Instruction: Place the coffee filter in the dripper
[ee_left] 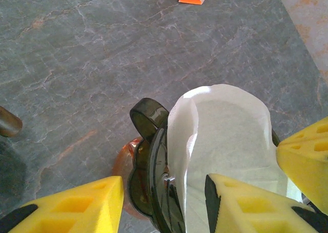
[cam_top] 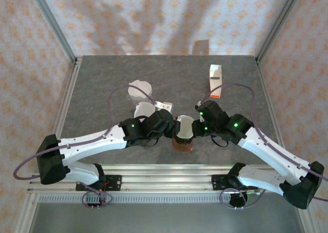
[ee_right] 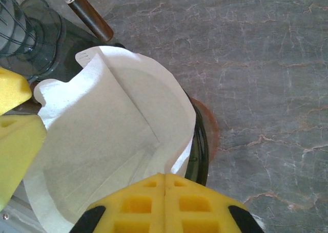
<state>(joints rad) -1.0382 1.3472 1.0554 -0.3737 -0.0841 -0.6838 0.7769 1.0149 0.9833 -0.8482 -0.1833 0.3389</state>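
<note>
The dark see-through dripper [cam_top: 182, 145] stands at the near middle of the table, with the white coffee filter [cam_top: 184, 125] standing open in it. My left gripper [cam_top: 169, 128] comes in from the left. In the left wrist view it [ee_left: 165, 182] is open astride the dripper's wall [ee_left: 148, 166], one finger outside and one inside the filter [ee_left: 225, 130]. My right gripper [cam_top: 199, 124] comes in from the right. In the right wrist view it [ee_right: 164, 175] is shut on the filter's rim [ee_right: 169, 110] above the dripper's edge [ee_right: 202, 151].
An orange and white box [cam_top: 216, 82] stands at the back right. Behind the left arm are two pale round vessels [cam_top: 139, 89] [cam_top: 145, 110]. A glass vessel with a brown handle [ee_right: 89, 15] stands close to the dripper. Metal frame posts [cam_top: 72, 54] mark the table's back corners.
</note>
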